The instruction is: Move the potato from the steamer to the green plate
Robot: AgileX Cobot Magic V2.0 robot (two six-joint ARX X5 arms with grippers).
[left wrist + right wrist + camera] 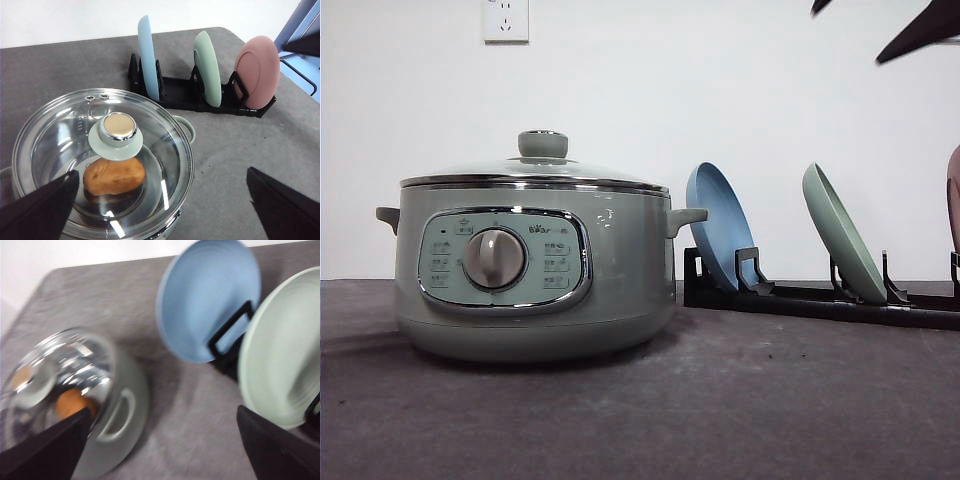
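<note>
One potato (114, 176) under the steamer's (533, 268) lid; three racked plates.

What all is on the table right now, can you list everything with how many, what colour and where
steamer: one, pale sage green, on the grey table's left part, glass lid on
potato: one, orange-brown, inside the steamer under the lid
plate rack: one, black, right of the steamer
blue plate: one, upright in the rack, nearest the steamer
green plate: one, pale mint, upright in the rack's middle slot
pink plate: one, upright at the rack's far end
wall socket: one, white, on the wall
left gripper: open, above the steamer
right gripper: open, above the table between steamer and rack
</note>
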